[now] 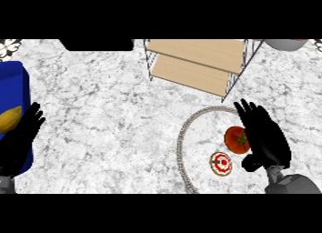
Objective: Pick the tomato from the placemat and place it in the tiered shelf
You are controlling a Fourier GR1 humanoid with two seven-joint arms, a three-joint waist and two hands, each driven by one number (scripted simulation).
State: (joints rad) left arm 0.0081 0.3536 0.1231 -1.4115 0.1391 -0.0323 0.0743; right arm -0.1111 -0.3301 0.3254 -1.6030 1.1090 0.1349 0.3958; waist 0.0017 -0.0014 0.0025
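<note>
both hands open; right hand [266, 136] beside tomato [236, 139], red disc [221, 163] nr.

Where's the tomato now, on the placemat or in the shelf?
On the placemat. The tomato lies inside its round rim, beside the right robot hand, whose fingers are straight. The shelf boards show nothing on them.

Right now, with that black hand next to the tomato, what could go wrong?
1. The right hand is open beside the tomato, fingers straight; a sideways touch might roll the tomato across the placemat instead of gripping it.
2. The small round red-and-white object lies close by and could get knocked.
3. The tiered shelf has thin wire legs; a carried tomato might bump them on the way in.
</note>
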